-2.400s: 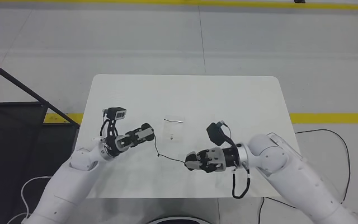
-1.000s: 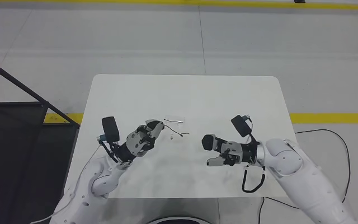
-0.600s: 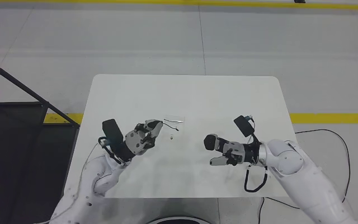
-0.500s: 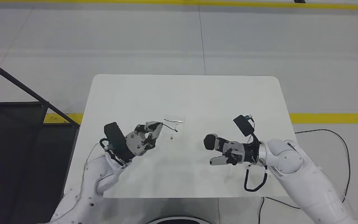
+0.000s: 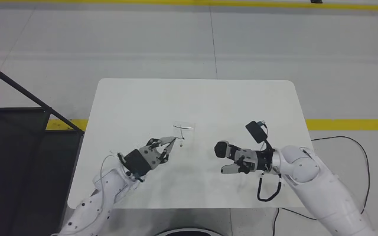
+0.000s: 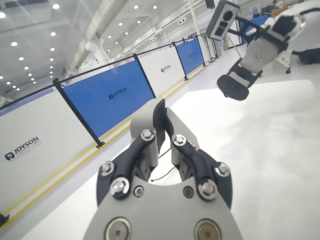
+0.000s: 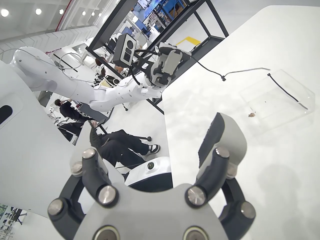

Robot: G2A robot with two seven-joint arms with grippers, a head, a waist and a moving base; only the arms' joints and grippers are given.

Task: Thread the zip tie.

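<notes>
My left gripper is shut on a thin black zip tie well above the white table, left of centre. The tie's free end hangs beside a small clear tray. A short stretch of the tie dangles below the shut fingers. My right gripper stands open over the table to the right, a hand's width from the tie, holding nothing. Another black tie lies in the clear tray.
A tiny brown scrap lies by the tray's edge. A black frame stands off the table's left side. Bare table surface stretches toward the far edge and the right.
The right gripper let go of the tie, drew back to the right and opened. The left arm turned its wrist and carried the tie toward the clear tray.
</notes>
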